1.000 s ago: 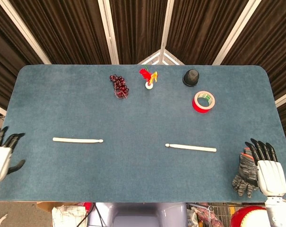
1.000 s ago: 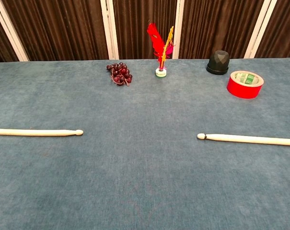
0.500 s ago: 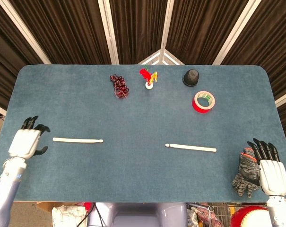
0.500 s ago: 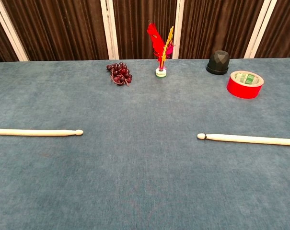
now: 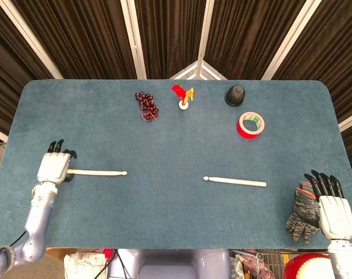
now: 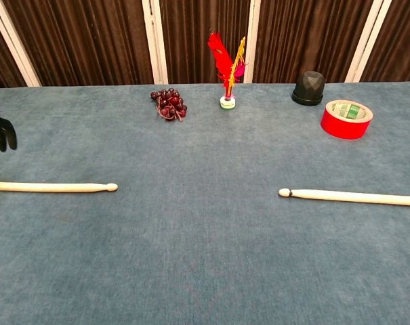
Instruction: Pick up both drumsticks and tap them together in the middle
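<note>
Two pale wooden drumsticks lie flat on the blue table. The left drumstick [image 5: 97, 172] [image 6: 52, 187] points its tip toward the middle. My left hand [image 5: 54, 167] hovers over its butt end, fingers spread and holding nothing; only its dark fingertips [image 6: 3, 132] show at the chest view's left edge. The right drumstick [image 5: 235, 181] [image 6: 349, 196] lies right of centre, tip toward the middle. My right hand [image 5: 331, 214] is at the table's near right corner, fingers apart and empty, well clear of that stick.
A grey knit glove [image 5: 301, 210] lies beside my right hand. Along the far side sit a grape bunch [image 5: 146, 105], a red feathered shuttlecock [image 5: 183, 96], a black cup [image 5: 235, 95] and a red tape roll [image 5: 251, 125].
My left hand has swung in from the table's left edge to above the left drumstick's butt end. The right hand has barely moved. Both drumsticks lie where they were.
</note>
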Tool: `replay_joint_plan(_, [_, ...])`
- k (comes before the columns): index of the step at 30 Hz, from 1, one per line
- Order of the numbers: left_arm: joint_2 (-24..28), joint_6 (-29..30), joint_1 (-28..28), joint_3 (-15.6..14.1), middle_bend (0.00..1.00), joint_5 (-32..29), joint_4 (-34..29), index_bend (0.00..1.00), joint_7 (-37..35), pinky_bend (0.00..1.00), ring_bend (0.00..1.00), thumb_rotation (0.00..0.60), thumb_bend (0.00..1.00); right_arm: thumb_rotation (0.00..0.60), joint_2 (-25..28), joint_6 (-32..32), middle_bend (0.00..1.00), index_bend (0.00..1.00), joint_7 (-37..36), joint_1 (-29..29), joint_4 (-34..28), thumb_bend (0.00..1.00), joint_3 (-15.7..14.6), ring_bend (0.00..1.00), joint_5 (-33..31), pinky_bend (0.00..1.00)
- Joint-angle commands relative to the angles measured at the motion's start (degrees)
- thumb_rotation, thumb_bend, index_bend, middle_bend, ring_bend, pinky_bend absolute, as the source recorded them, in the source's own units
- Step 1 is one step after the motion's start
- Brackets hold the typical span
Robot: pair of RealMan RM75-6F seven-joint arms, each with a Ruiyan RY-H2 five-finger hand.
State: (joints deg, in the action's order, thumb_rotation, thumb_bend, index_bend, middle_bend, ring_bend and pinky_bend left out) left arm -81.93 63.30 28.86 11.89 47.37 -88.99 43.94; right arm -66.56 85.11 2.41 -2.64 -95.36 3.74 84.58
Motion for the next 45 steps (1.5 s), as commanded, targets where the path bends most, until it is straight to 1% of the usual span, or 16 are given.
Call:
replay_joint_plan(1, [-2.16, 0.21, 1.35, -0.84, 0.38, -1.28, 1.44, 0.40, 1.61, 0.00, 0.00, 0.600, 0.36, 0.600, -0.02, -0.25, 0.12, 0.16, 0.06, -0.13, 0.13, 0.26, 0.07, 0.08, -0.21, 0.00])
replay_joint_plan(7, [-5.21, 1.00, 2.73, -2.43, 0.40, -3.67, 4.53, 0.41, 4.90, 0.00, 0.00, 0.600, 0.37, 0.600, -0.06, -0.50, 0.12, 0.16, 0.00, -0.16, 0.31, 0.26, 0.14, 0.08, -0.67, 0.00])
replay_joint_plan(11, [-6.84, 1.29, 3.23, -3.47, 0.40, -3.88, 6.62, 0.42, 5.75, 0.00, 0.00, 0.600, 0.38, 0.600, -0.04, -0.48, 0.12, 0.16, -0.25, -0.17, 0.42, 0.26, 0.22, 0.08, -0.74, 0.00])
replay_joint_plan(16, [-8.41, 1.36, 3.82, -4.19, 0.41, -3.67, 9.00, 0.43, 6.01, 0.00, 0.00, 0.600, 0.44, 0.600, -0.09, -0.53, 0.12, 0.16, -0.38, -0.21, 0.51, 0.26, 0.13, 0.08, -0.60, 0.00])
replay_joint_plan(20, [-9.39, 1.08, 4.21, -4.74, 0.41, -3.02, 10.13, 0.44, 5.77, 0.00, 0.00, 0.600, 0.46, 0.600, -0.14, -0.52, 0.12, 0.16, -0.31, -0.24, 0.50, 0.26, 0.11, 0.08, -0.53, 0.00])
replay_joint_plan(29, [-10.54, 1.33, 4.74, -5.55, 0.43, -2.23, 10.34, 0.46, 6.06, 0.00, 0.00, 0.600, 0.48, 0.600, -0.12, -0.46, 0.12, 0.16, -0.36, -0.21, 0.57, 0.26, 0.10, 0.08, -0.54, 0.00])
replay_joint_plan(36, [-10.83, 2.29, 4.83, -6.05, 0.46, -1.44, 9.69, 0.49, 6.32, 0.00, 0.00, 0.600, 0.48, 0.600, -0.24, -0.53, 0.12, 0.16, -0.24, -0.32, 0.59, 0.26, 0.09, 0.08, -0.44, 0.00])
replay_joint_plan(45, [-10.88, 3.34, 4.79, -6.33, 0.48, -2.90, 9.65, 0.50, 8.30, 0.00, 0.00, 0.600, 0.48, 0.600, -0.37, -0.51, 0.12, 0.16, -0.24, -0.39, 0.57, 0.26, 0.20, 0.08, -0.55, 0.00])
